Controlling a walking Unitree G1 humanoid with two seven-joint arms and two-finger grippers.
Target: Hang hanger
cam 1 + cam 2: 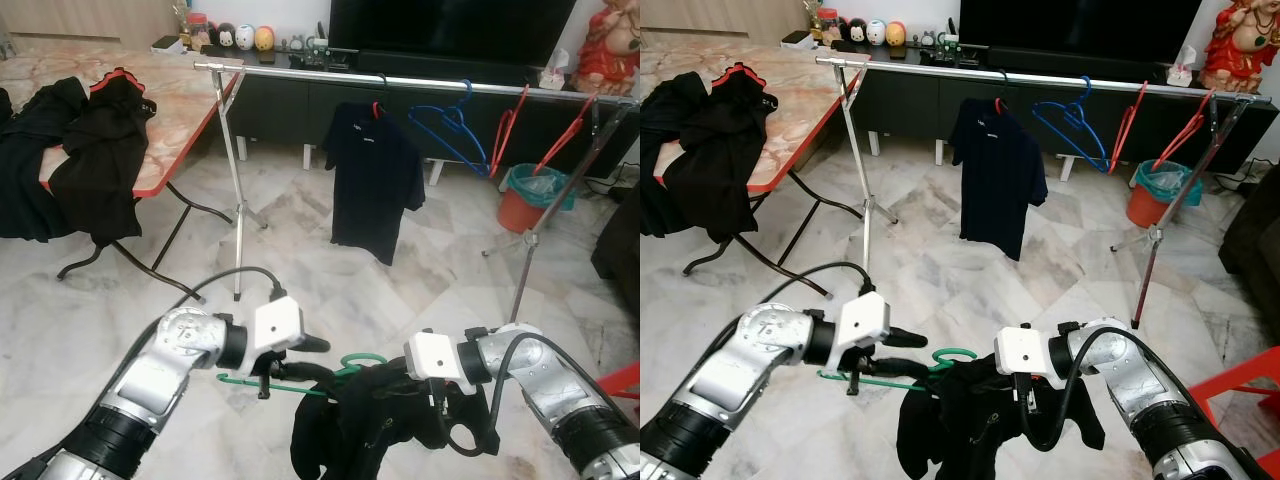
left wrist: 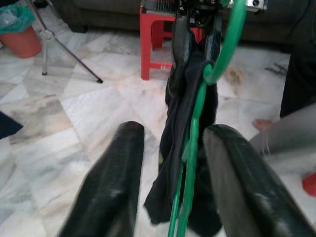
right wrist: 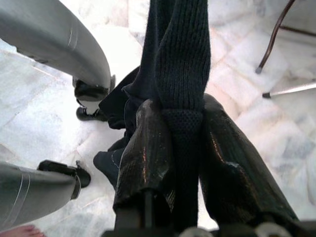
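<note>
A green hanger (image 1: 285, 385) is held low over the floor with a black garment (image 1: 365, 415) draped on it. Its hook (image 1: 362, 360) curls up at the middle. My left gripper (image 1: 300, 362) is open, and the hanger's green bar (image 2: 190, 163) runs between the two spread fingers (image 2: 121, 168). My right gripper (image 3: 180, 111) is shut on a fold of the black garment (image 3: 182, 54), just right of the hook. Ahead, the silver clothes rail (image 1: 400, 82) carries a black shirt (image 1: 370, 180).
A blue hanger (image 1: 450, 125) and two red ones (image 1: 508, 125) hang on the rail, whose tripod legs (image 1: 237, 220) stand ahead. Black clothes (image 1: 90, 150) lie on the table (image 1: 170, 100) at left. An orange bin (image 1: 525, 205) and a red stool (image 1: 625, 380) are at right.
</note>
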